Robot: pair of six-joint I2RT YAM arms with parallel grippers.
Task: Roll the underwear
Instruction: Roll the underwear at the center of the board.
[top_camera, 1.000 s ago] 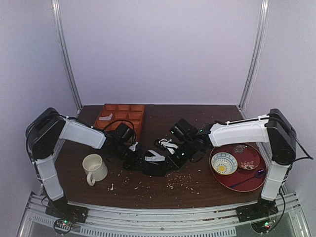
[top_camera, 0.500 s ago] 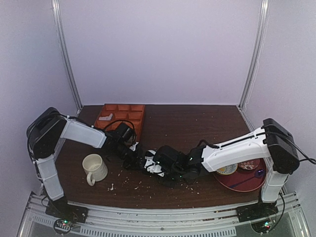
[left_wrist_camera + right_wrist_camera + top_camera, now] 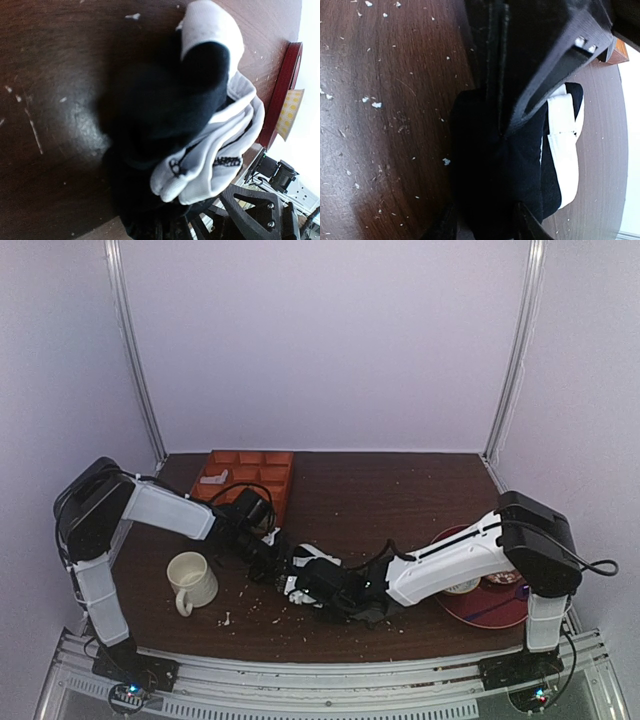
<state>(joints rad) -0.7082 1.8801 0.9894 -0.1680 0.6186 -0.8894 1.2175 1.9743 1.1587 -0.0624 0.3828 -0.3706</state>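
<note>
The underwear (image 3: pixel 303 562) is a bunched black bundle with white edging on the brown table, left of centre. My left gripper (image 3: pixel 270 556) is at its left end and looks shut on it. In the left wrist view the black fabric (image 3: pixel 165 100) and white edging (image 3: pixel 220 150) fill the middle of the frame and hide part of the fingers. My right gripper (image 3: pixel 312 588) reaches across from the right. Its fingertips (image 3: pixel 445 226) clasp the black fabric (image 3: pixel 495 170) from both sides. The left gripper's body (image 3: pixel 535 55) shows just above. I cannot tell whether a second brief is in the bundle.
A cream mug (image 3: pixel 192 580) stands left of the bundle. An orange compartment tray (image 3: pixel 250 475) at the back left holds a small white piece (image 3: pixel 212 478). A red plate (image 3: pixel 500 608) lies at the right under the right arm. Crumbs litter the table.
The right arm has swung from the centre right to the left and nearer, closing over the bundle. The underwear is bunched tighter against the left gripper, which has barely moved.
</note>
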